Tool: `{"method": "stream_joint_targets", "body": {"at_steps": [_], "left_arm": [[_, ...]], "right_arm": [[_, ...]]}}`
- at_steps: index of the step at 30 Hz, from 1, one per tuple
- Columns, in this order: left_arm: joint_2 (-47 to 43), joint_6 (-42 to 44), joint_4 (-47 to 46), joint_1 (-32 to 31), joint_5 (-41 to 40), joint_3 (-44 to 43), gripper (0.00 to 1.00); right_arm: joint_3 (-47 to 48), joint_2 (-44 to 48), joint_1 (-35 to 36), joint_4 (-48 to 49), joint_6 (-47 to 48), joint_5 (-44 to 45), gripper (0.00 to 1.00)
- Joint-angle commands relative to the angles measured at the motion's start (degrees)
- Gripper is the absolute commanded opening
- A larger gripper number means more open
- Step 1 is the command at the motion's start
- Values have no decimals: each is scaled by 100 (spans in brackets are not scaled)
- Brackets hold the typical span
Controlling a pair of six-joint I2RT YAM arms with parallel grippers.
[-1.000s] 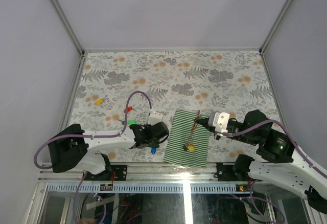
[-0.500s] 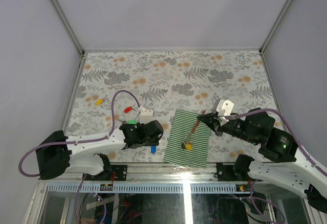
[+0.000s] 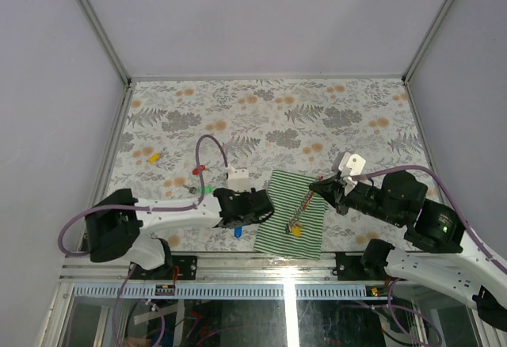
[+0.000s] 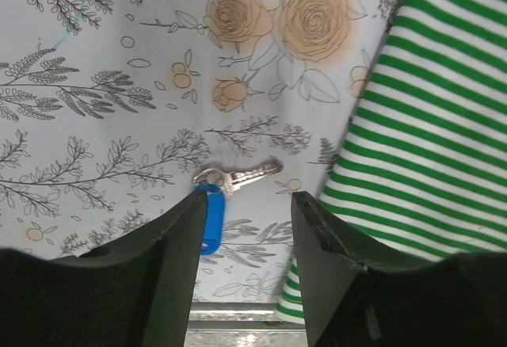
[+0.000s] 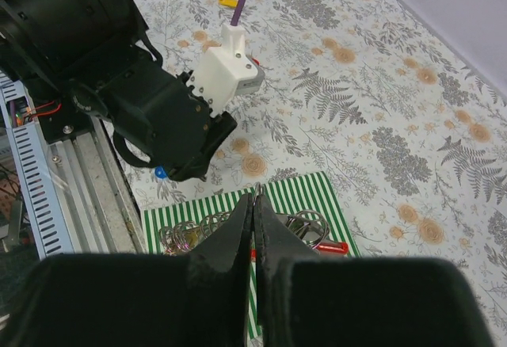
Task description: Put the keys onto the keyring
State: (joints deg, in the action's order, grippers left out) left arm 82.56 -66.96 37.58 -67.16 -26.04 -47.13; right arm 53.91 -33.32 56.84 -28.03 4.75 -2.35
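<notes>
The blue-tagged key (image 4: pixel 209 216) lies on the floral table between my left gripper's (image 4: pixel 249 204) open fingers, its metal blade pointing right; in the top view the blue key (image 3: pixel 237 232) shows just below that gripper (image 3: pixel 242 219). My right gripper (image 5: pixel 255 196) is shut on a wire loop of the keyring (image 5: pixel 198 228), a chain of rings with a red clip (image 5: pixel 329 246), hanging above the striped cloth. In the top view the keyring (image 3: pixel 301 204) runs from my right gripper (image 3: pixel 317 190) to a yellow tag (image 3: pixel 295 231). Yellow (image 3: pixel 154 158), red (image 3: pixel 199 169) and green (image 3: pixel 207 189) keys lie at the left.
The green-and-white striped cloth (image 3: pixel 277 196) lies at the near middle, its edge right of the blue key (image 4: pixel 428 125). The left arm's wrist and purple cable (image 5: pixel 158 117) sit close in front of my right gripper. A metal rail (image 3: pixel 238 260) runs along the near edge.
My left gripper has turned and risen a little and now sits over the blue key. My right gripper has stayed shut on the keyring, which has swung a little above the cloth.
</notes>
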Motion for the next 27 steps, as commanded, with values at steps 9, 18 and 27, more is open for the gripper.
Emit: {"method": "stream_joint_targets", "body": {"at_steps": [9, 18, 27], "left_arm": [[1051, -1275, 1348, -394, -858, -894, 44], [1157, -1231, 1269, -357, -872, -843, 36], [1122, -1094, 1216, -242, -846, -676, 35]], "right_arm": [[2, 146, -2, 287, -222, 75, 0], [-127, 133, -2, 327, -158, 60, 0], [-222, 120, -2, 401, -137, -9, 0]]}}
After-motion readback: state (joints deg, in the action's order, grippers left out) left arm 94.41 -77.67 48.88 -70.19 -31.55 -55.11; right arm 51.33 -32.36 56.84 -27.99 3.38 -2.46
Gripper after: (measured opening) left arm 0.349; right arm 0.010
